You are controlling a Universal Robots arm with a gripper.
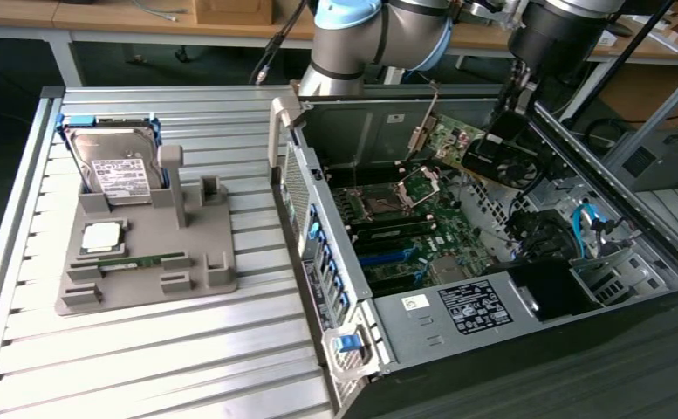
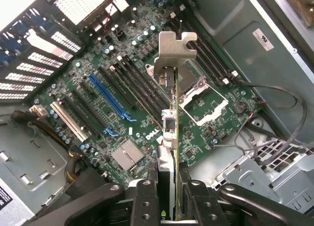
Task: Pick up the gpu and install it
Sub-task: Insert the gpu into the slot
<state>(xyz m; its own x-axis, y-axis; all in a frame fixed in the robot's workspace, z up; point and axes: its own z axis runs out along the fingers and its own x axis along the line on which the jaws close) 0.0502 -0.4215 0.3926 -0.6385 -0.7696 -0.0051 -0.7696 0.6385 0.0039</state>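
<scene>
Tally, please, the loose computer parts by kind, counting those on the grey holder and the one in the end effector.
hard drive: 1
CPU: 1
RAM stick: 1
gpu, in the end effector: 1
Total: 4

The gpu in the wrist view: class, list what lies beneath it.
Beneath the gpu, held edge-on by the tool, lies the green motherboard: CPU socket, blue slot, silver heatsink. The strip directly under the card's edge and the tool is covered.
</scene>
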